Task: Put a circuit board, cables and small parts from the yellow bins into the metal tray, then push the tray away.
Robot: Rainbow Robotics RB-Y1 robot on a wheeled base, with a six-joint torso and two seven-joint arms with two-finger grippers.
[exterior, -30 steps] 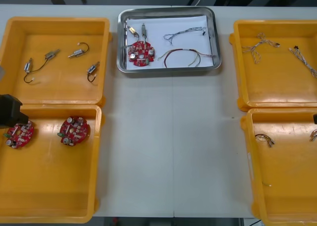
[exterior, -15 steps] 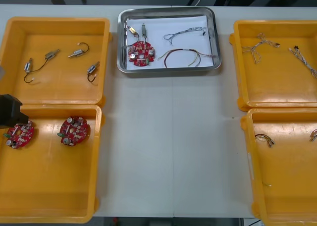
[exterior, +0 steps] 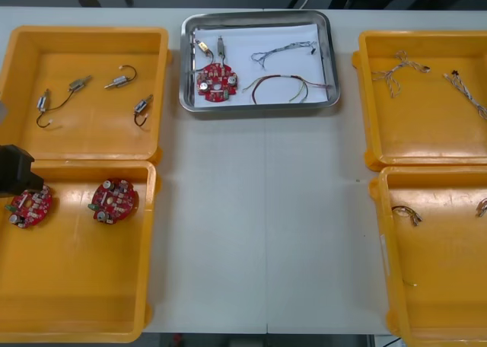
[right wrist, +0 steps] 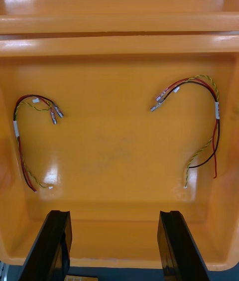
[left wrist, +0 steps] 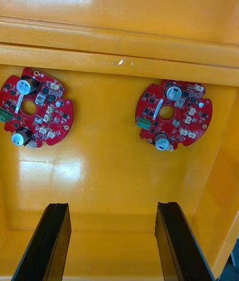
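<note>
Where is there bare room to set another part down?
Widest: the table between the yellow bins, near side of the metal tray. In the tray, a strip between circuit board and cables; its left end is crowded.

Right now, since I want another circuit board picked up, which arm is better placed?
Left: the left gripper hangs open over a yellow bin, two boards ahead of its fingers; the right gripper faces cables.

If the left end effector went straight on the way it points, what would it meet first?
Most likely the left end effector meets bare yellow bin floor between the two circuit boards, missing both; depth is unclear.
</note>
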